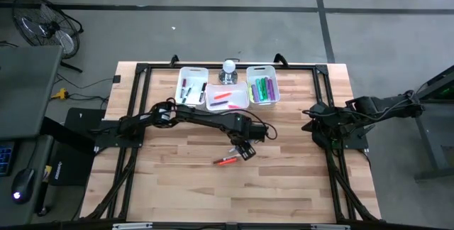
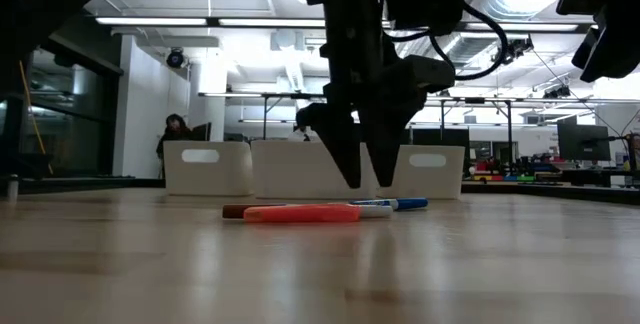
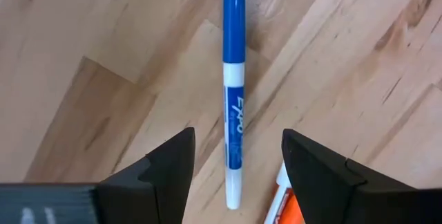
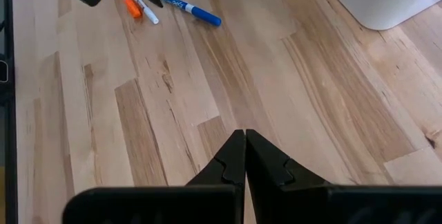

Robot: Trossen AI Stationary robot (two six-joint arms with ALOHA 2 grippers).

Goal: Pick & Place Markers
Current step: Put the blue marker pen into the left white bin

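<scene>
A blue marker with a white barrel (image 3: 233,79) lies flat on the wooden table. My left gripper (image 3: 238,137) hangs open just above it and points down, one finger on either side of the barrel's white end, touching nothing. The low view shows its fingertips (image 2: 368,179) a little above the table. An orange marker (image 2: 300,214) lies close beside the blue marker (image 2: 402,204), toward the near edge. More markers lie in three white bins (image 1: 227,91) at the far edge. My right gripper (image 4: 245,141) waits shut at the table's right side.
The three bins stand side by side: the left bin (image 1: 191,86) holds dark markers, the middle bin (image 1: 227,98) orange, purple and pink ones, the right bin (image 1: 262,90) green and purple ones. A small round object (image 1: 228,70) stands behind them. Bare wood stretches toward the near edge (image 1: 234,201).
</scene>
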